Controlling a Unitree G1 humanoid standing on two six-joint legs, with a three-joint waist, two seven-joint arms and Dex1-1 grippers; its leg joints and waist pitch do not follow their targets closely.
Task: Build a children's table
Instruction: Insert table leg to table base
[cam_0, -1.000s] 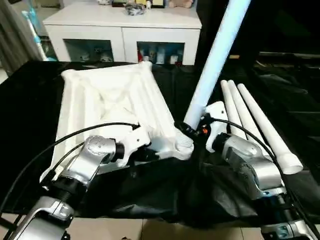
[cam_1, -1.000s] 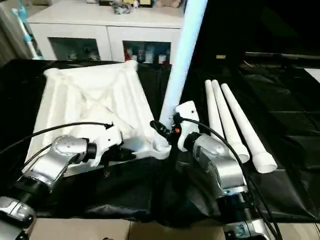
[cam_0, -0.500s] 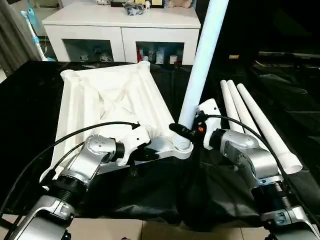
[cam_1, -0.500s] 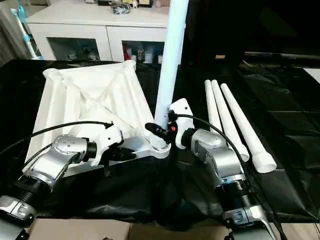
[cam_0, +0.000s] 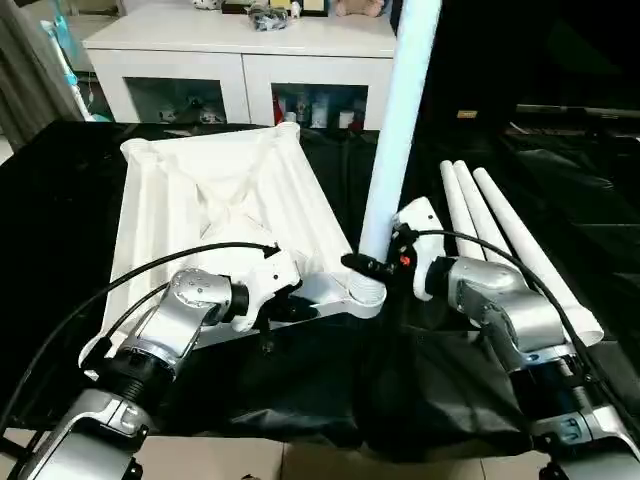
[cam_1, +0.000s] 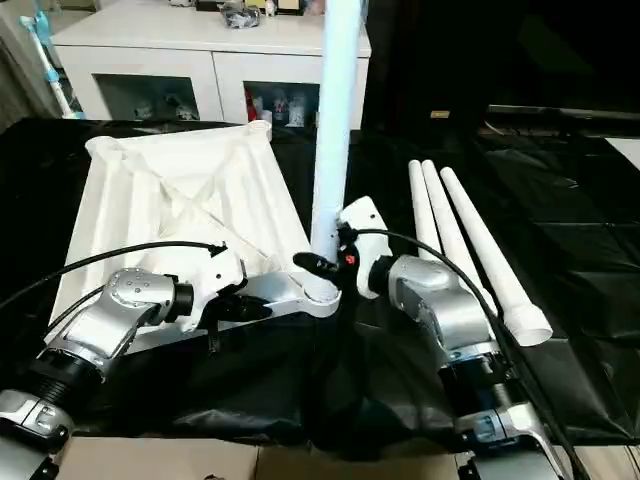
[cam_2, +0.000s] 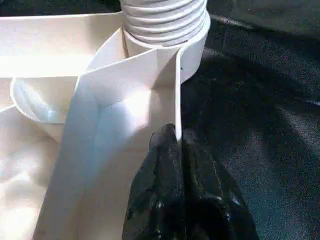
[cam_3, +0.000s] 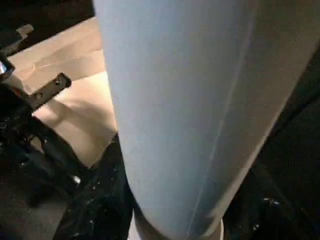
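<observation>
Children's table (cam_0: 215, 200) rim pinched by left hand (cam_2: 179, 145); right hand (cam_0: 372, 262) apparently grips upright leg (cam_0: 398, 120); no writing legible.

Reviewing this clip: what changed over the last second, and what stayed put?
The leg held by the right gripper swung from leaning rightward to nearly upright over the tabletop's near corner socket. The right gripper kept its hold throughout. The left gripper stayed pinched on the tabletop's rim, and the three spare legs lay unmoved.
</observation>
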